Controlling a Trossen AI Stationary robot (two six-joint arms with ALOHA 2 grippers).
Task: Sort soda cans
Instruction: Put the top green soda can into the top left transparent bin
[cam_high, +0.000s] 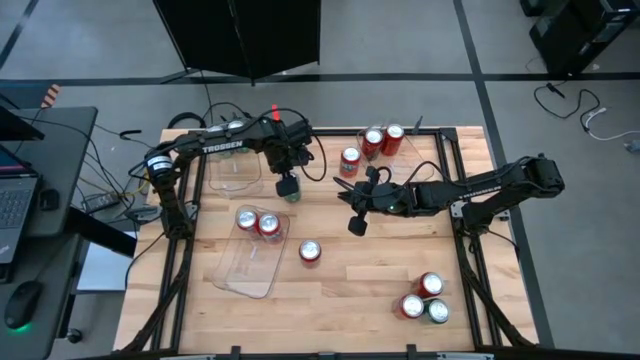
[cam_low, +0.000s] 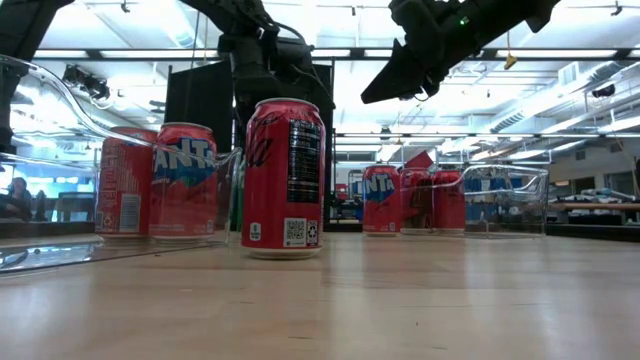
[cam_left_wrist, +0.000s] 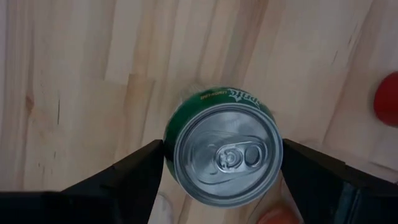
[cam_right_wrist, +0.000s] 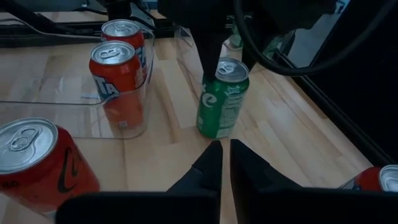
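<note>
High view: left tool (cam_high: 288, 186) positioned above the counter (cam_high: 340, 300) toward 11 o'clock of its centre, fingers spread around a green can (cam_high: 290, 190) standing just beside a clear tray (cam_high: 236, 172). Right tool (cam_high: 357, 224) raised near the centre, fingers together, nothing held. Two red cans (cam_high: 258, 222) standing in a second clear tray (cam_high: 250, 262) at 9 o'clock; one lone red can (cam_high: 310, 252) just beside that tray; a cluster of red cans (cam_high: 376, 145) at 12 to 1 o'clock; three more cans (cam_high: 425, 298) grouped at 5 o'clock. Low view: lone red can (cam_low: 285, 176) upright in the foreground; two red cans (cam_low: 160, 180) behind the tray wall (cam_low: 60, 100) at 9 o'clock; further red cans (cam_low: 410, 200) far back at 3 o'clock; right tool (cam_low: 385, 90) suspended overhead, tips closed. Left wrist view: silver top of the green can (cam_left_wrist: 227, 152) centred between the two dark fingers (cam_left_wrist: 124, 177), one at each side, close against the can body; contact not confirmed. Right wrist view: closed fingertips (cam_right_wrist: 211, 165) aimed at the upright green can (cam_right_wrist: 222, 98); left arm directly above that can; two red cans (cam_right_wrist: 121, 68) inside the clear tray (cam_right_wrist: 56, 106) beside it; another red can (cam_right_wrist: 37, 158) near the lens.
</note>
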